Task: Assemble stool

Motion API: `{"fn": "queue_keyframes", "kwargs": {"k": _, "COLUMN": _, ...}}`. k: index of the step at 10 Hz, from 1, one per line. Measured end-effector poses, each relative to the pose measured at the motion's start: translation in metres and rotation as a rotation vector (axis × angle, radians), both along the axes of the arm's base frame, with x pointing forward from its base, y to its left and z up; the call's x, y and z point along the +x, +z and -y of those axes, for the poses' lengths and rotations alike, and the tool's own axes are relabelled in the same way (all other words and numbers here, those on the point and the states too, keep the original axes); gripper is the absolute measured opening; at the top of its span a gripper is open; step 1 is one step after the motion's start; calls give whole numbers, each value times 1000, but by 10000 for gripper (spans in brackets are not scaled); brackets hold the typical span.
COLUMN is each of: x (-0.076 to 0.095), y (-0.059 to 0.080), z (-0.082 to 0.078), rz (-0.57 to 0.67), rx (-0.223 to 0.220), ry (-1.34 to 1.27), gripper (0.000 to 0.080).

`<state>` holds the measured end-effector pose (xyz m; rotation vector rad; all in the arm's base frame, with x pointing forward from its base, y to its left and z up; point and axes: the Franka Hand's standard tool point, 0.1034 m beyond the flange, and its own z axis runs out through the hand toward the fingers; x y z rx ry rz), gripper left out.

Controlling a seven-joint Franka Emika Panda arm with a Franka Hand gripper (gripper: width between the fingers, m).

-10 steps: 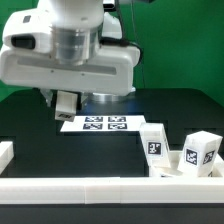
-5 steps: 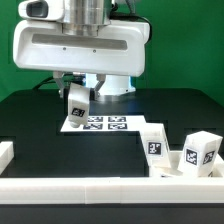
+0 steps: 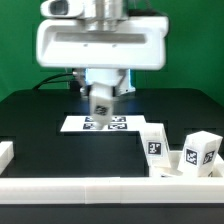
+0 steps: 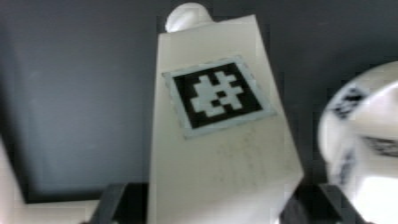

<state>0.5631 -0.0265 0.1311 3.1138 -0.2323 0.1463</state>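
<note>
**Fig.** The black counter (image 3: 30,130), edged by long white border rails (image 3: 100,186), is carrying the loose parts. The white robot arm (image 3: 100,45) is hovering over the bare counter in front of the thin flat white marker board (image 3: 70,124). A rounded white tagged part (image 4: 366,130) (probably the stool's disc seat) is showing at the edge of the wrist view. Two short blocky white legs (image 3: 153,143) are standing in the round seat at the exterior view's right. The end effector (image 4: 222,203) is clamping a tapered white tagged leg (image 3: 101,106) clear of the counter. Judged step: carrying a leg to the seat. The next move is calling for lining the leg's tip up with its socket, then lowering without loosening.
</note>
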Motion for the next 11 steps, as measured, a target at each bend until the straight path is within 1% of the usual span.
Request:
{"fn": "queue_keyframes", "kwargs": {"k": 1, "x": 3, "y": 1, "z": -11, "rz": 11, "rx": 4, "ry": -7, "gripper": 324}}
{"fn": "queue_keyframes", "kwargs": {"k": 3, "x": 4, "y": 0, "z": -6, "rz": 37, "rx": -6, "ry": 4, "gripper": 324}}
{"fn": "queue_keyframes", "kwargs": {"k": 4, "x": 9, "y": 1, "z": -6, "rz": 83, "rx": -14, "ry": 8, "gripper": 324}}
{"fn": "queue_keyframes", "kwargs": {"k": 5, "x": 10, "y": 0, "z": -6, "rz": 146, "rx": -25, "ry": 11, "gripper": 324}}
{"fn": "queue_keyframes", "kwargs": {"k": 6, "x": 8, "y": 2, "z": -9, "rz": 232, "rx": -22, "ry": -12, "gripper": 324}}
{"fn": "queue_keyframes", "kwargs": {"k": 7, "x": 2, "y": 3, "z": -18, "rz": 275, "rx": -11, "ry": -29, "gripper": 324}}
{"fn": "queue_keyframes", "kwargs": {"k": 10, "x": 7, "y": 5, "z": -56, "rz": 281, "rx": 39, "ry": -80, "gripper": 324}}
{"fn": "queue_keyframes", "kwargs": {"k": 11, "x": 7, "y": 1, "z": -67, "rz": 291, "rx": 39, "ry": -76, "gripper": 324}}
